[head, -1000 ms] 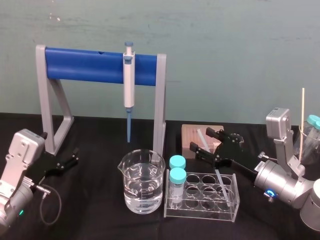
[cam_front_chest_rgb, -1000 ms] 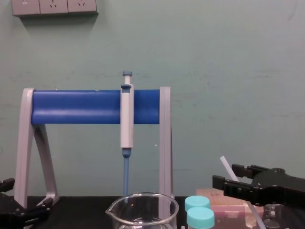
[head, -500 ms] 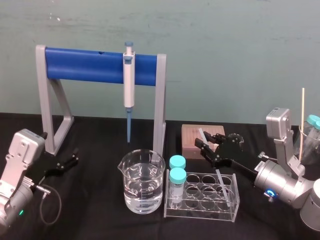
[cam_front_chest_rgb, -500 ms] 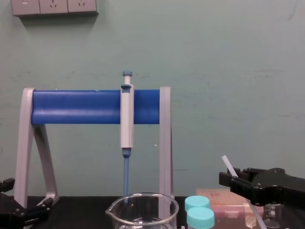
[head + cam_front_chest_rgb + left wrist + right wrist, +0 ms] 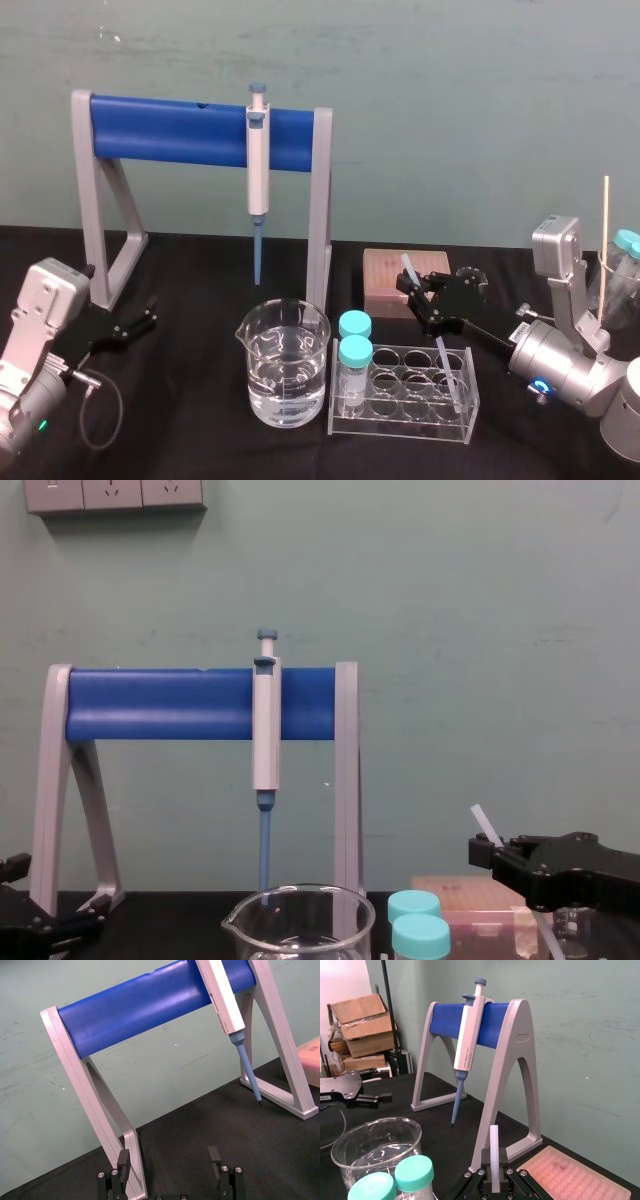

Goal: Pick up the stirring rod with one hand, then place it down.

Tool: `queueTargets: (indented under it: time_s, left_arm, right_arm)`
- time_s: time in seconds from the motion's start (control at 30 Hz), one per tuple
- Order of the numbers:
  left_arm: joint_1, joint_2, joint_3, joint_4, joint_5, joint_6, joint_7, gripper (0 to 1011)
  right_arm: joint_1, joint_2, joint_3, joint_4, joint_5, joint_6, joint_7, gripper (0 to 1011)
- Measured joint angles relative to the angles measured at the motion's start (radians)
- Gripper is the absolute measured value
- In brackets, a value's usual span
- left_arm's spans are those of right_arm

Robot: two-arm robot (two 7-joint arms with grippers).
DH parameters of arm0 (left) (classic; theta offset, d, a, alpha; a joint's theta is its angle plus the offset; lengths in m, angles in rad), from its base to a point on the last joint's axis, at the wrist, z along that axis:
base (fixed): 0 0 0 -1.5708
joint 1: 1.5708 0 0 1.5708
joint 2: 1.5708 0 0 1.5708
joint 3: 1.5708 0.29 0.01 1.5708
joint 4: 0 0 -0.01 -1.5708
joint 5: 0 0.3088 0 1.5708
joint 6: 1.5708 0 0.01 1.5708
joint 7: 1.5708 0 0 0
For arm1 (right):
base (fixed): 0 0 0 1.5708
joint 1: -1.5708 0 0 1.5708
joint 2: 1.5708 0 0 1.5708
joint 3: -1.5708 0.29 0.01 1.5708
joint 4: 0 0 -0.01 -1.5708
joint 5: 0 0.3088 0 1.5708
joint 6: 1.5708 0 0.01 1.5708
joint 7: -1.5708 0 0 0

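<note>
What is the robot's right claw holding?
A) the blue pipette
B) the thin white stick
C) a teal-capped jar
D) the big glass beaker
B: the right gripper is shut on the stirring rod above the tube rack; the left gripper sits open at far left.

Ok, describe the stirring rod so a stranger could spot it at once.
Right of the blue stand sits a clear tube rack. Slanting up out of it, clamped in the right gripper, is the rod: thin, translucent white, unlike the blue-tipped pipette hanging upright and the tan stick far right.
</note>
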Motion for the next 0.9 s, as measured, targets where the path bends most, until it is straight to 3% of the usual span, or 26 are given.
queueTargets:
  time_s: [0.37,0.9]
  left_arm:
    - [0.000,0.000,0.000,0.000,0.000,0.000,0.000,1000]
    - [0.000,0.000,0.000,0.000,0.000,0.000,0.000,1000]
  right_arm:
    - [-0.001,0.000,0.001,-0.001,0.000,0.000,-0.001,72]
    - [-0.039,-0.005,0.034,-0.089,0.037,-0.036,-0.006,72]
